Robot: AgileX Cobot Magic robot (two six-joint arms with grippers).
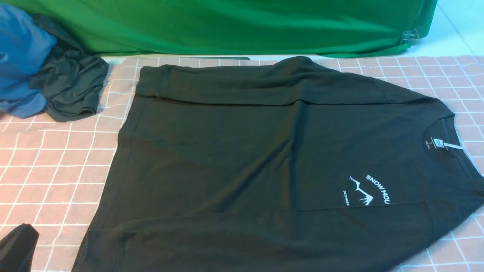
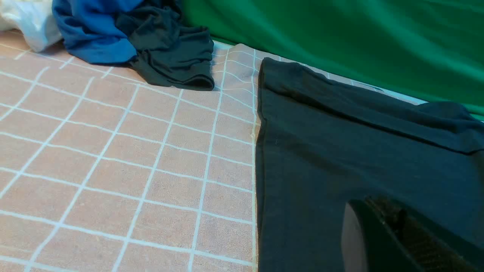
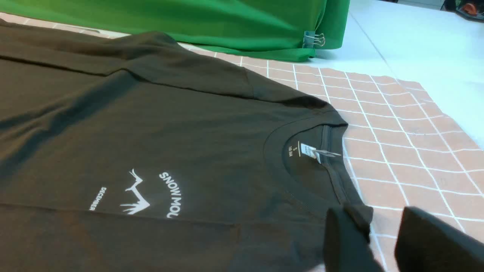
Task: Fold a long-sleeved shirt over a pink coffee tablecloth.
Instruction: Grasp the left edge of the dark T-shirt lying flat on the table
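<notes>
The long-sleeved shirt (image 1: 264, 151) lies flat on the pink coffee tablecloth (image 1: 49, 170), black, chest logo up, collar at the right. Both sleeves are folded in over the body. My left gripper (image 1: 17, 245) shows only as a dark tip at the near left corner, apart from the shirt's hem. In the left wrist view that gripper (image 2: 368, 206) is shut and empty, with the shirt (image 2: 340, 151) behind it. My right gripper (image 3: 378, 217) stands open above the shirt's (image 3: 151, 132) near shoulder corner by the collar. One finger (image 3: 348, 241) hangs above that corner, and the tablecloth (image 3: 397, 151) shows in the gap.
A bright green cloth (image 1: 227, 26) hangs along the back, held by a binder clip (image 1: 410, 36). A small dark garment (image 1: 72, 87) bunched with blue fabric (image 1: 19, 56) sits at the far left. Bare white table (image 3: 416, 45) lies beyond the tablecloth's right edge.
</notes>
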